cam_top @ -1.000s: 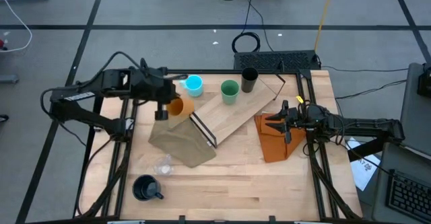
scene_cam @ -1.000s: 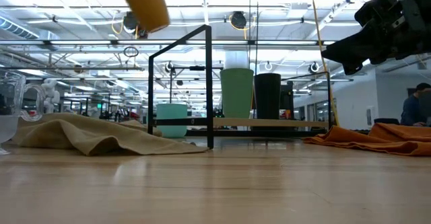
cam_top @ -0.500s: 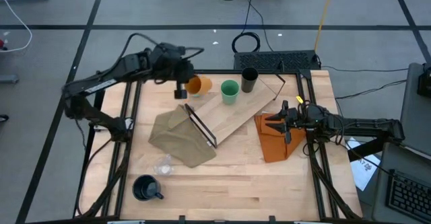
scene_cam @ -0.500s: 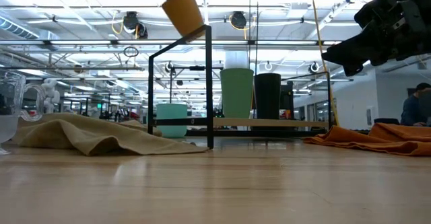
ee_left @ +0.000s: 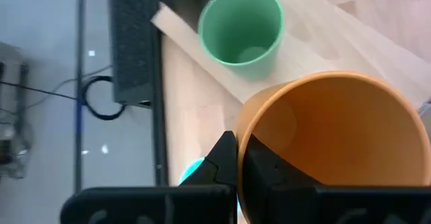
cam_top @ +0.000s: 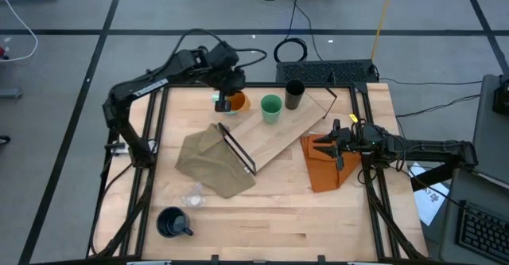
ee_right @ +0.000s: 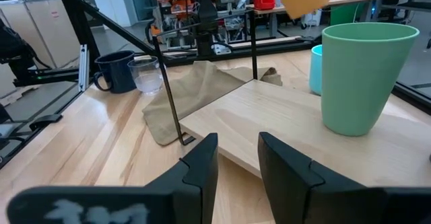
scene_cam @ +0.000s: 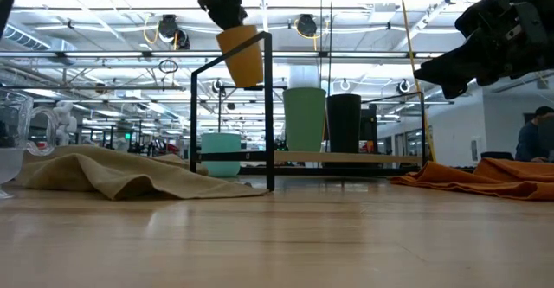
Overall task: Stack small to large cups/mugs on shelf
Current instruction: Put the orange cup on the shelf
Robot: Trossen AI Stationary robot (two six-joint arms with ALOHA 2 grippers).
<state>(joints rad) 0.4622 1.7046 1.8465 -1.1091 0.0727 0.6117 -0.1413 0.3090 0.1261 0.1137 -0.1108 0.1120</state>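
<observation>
My left gripper (cam_top: 225,92) is shut on the orange cup (cam_top: 235,102), in the air over the table's far left part, beside the shelf's (cam_top: 278,134) left end. The cyan mug (scene_cam: 221,154) stands below it, mostly hidden in the high view. The green cup (cam_top: 271,108) and black tumbler (cam_top: 294,95) stand upright on the shelf board. The dark navy mug (cam_top: 172,222) and clear cup (cam_top: 191,195) sit on the table near the front left. My right gripper (ee_right: 236,160) waits open over the orange cloth (cam_top: 326,165). My left gripper holds the orange cup by its rim (ee_left: 244,133), one finger (ee_left: 262,173) inside the cup and the other (ee_left: 222,160) outside. The fingers come from above. The cup (scene_cam: 241,56) hangs below them, lifted clear, mouth up and slightly tilted.
An olive-tan cloth (cam_top: 208,163) lies crumpled against the shelf's black metal frame (cam_top: 237,150). The frame (scene_cam: 234,106) stands upright at the board's near-left end. Bare tabletop lies along the near edge, right of the navy mug.
My left gripper has carried the orange cup toward the table's far edge and to the right, toward the green cup, and has come down lower. The cup, strongly tilted a second ago, now hangs nearly upright. It has stayed shut on the cup throughout.
</observation>
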